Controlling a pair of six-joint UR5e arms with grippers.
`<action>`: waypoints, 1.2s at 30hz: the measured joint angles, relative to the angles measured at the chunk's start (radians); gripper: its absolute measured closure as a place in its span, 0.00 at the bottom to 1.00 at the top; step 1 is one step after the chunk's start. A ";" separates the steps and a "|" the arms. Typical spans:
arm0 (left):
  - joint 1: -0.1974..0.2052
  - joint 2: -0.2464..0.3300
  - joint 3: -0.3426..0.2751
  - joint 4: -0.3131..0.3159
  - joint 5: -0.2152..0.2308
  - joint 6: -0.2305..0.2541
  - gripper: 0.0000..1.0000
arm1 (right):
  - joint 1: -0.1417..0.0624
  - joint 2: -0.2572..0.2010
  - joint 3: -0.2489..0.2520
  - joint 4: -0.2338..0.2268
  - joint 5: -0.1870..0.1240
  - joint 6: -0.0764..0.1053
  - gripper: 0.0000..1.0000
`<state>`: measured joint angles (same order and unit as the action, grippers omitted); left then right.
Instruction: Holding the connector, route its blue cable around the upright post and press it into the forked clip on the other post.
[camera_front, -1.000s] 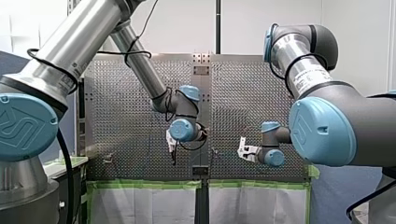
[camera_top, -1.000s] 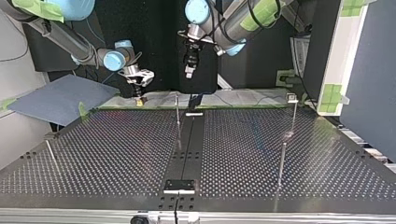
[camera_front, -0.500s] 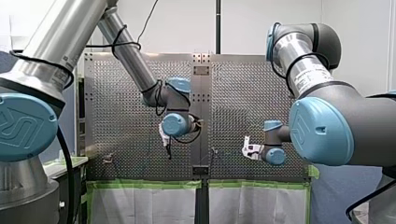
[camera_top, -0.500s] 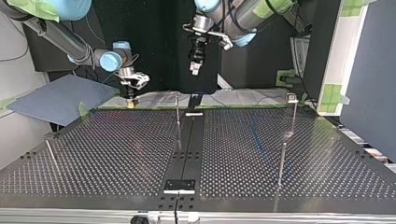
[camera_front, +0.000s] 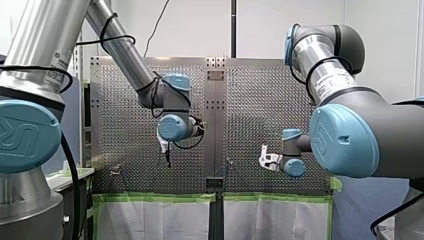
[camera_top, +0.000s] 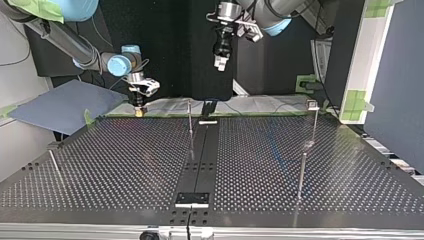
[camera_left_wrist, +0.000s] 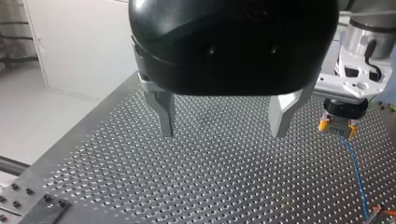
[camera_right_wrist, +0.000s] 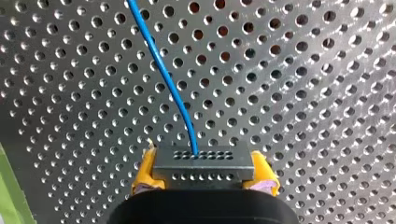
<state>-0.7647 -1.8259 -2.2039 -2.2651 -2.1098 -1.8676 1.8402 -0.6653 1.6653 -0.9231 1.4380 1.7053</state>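
Note:
My right gripper (camera_right_wrist: 203, 175) is shut on a dark grey connector (camera_right_wrist: 203, 163), held between yellow pads (camera_right_wrist: 145, 170). A thin blue cable (camera_right_wrist: 163, 74) runs from the connector across the perforated table. In the top view this gripper (camera_top: 138, 109) hangs low at the table's far edge, left of a thin upright post (camera_top: 190, 119). A post topped by a small clip (camera_top: 312, 104) stands at the far right. My left gripper (camera_left_wrist: 223, 126) is open and holds nothing, high above the table (camera_top: 220, 61). From its wrist view I see the held connector (camera_left_wrist: 337, 128) and cable (camera_left_wrist: 355, 170).
Two more thin posts stand nearer the top view's front, one at the left (camera_top: 55, 165) and one at the right (camera_top: 302, 175). A dark strip (camera_top: 200, 155) runs down the table's middle. Green tape (camera_front: 160, 198) lines the near edge in the front view.
My left arm has lifted its open gripper and swung it toward the front view's left, away from the table. My right gripper shifted slightly at first with the connector, then held still.

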 joint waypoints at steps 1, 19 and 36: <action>0.000 0.008 -0.008 0.001 0.001 0.000 0.00 | 0.000 0.000 0.000 0.000 -0.002 0.000 1.00; 0.000 0.042 -0.160 0.036 0.015 -0.001 0.00 | 0.006 0.002 0.000 -0.009 -0.008 0.008 1.00; 0.003 0.042 -0.282 0.129 0.006 -0.001 0.00 | 0.010 -0.003 -0.043 0.046 -0.002 -0.029 1.00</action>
<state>-0.7620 -1.7840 -2.4861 -2.1361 -2.1033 -1.8683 1.8503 -0.6681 1.6218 -0.8769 1.4359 1.6765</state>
